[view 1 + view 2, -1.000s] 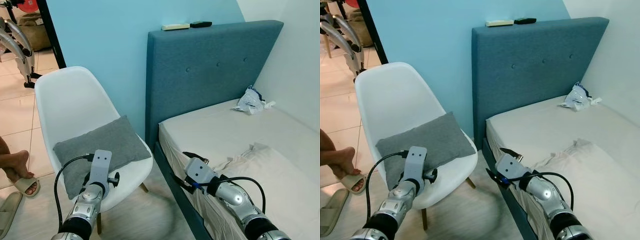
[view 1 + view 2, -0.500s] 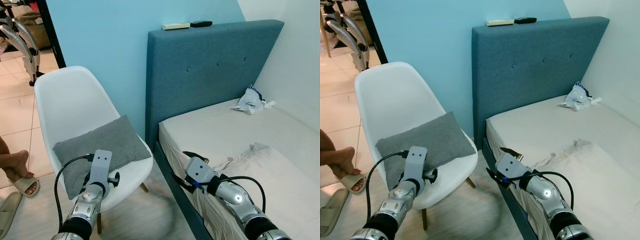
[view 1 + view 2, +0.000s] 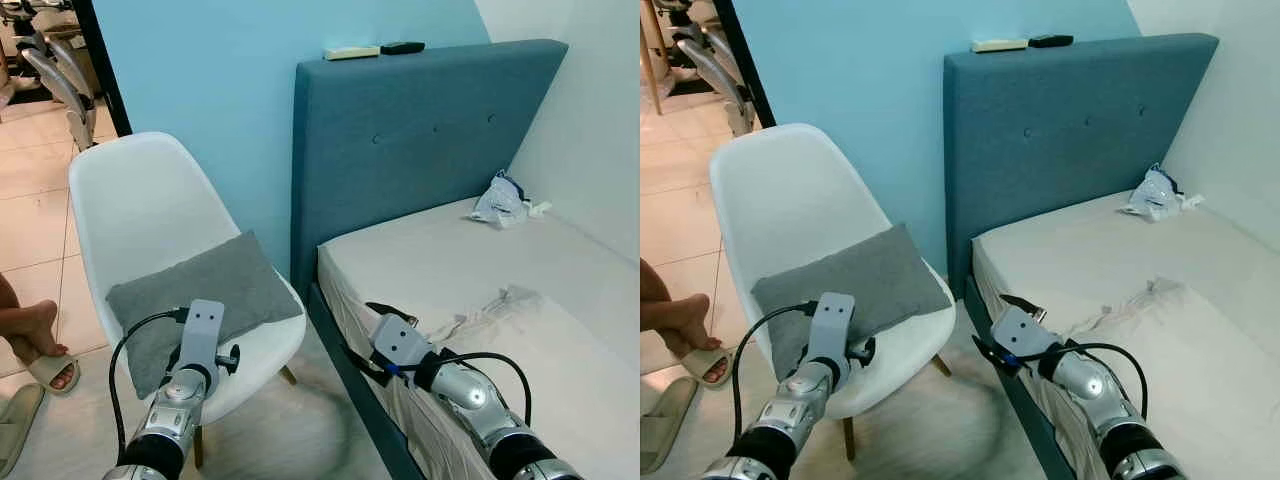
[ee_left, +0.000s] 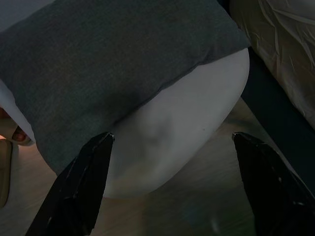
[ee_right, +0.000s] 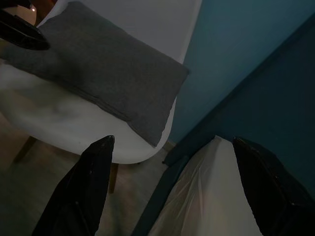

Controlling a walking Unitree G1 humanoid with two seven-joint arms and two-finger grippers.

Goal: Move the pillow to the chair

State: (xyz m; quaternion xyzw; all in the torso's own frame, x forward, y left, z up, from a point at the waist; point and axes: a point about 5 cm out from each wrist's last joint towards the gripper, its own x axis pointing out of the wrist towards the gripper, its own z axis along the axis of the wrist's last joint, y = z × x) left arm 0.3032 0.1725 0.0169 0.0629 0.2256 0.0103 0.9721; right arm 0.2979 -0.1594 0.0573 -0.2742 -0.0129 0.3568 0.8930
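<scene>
1. Grey rectangular fabric pillow (image 3: 195, 298) lies flat on the seat of the white moulded plastic chair (image 3: 135, 210), spanning the seat towards its back; nothing grips it.
2. Left gripper (image 4: 172, 187) hangs just in front of the chair's front edge, above the pillow's near edge. Two black fingers (image 4: 74, 191) spread wide, empty. The wrist camera looks down on the pillow's near corner, the white seat rim and the wooden floor (image 4: 197, 206) below.
3. Right gripper (image 5: 172, 191) sits low beside the near corner of the bed, well apart from the pillow. Fingers (image 5: 78, 191) wide apart, holding nothing. Its wrist camera faces the chair, the pillow and the blue wall.
4. Both silver arms reach forward and slightly down, forearms bent, black cables looping off each wrist.
5. Teal upholstered headboard (image 3: 420, 140) stands just beside the chair; the beige-sheeted mattress (image 3: 480, 260) carries a crumpled white plastic bag (image 3: 505, 202) near the headboard.
6. A person's bare foot in a sandal (image 3: 35, 345) rests on the tiled floor, left of the chair.
</scene>
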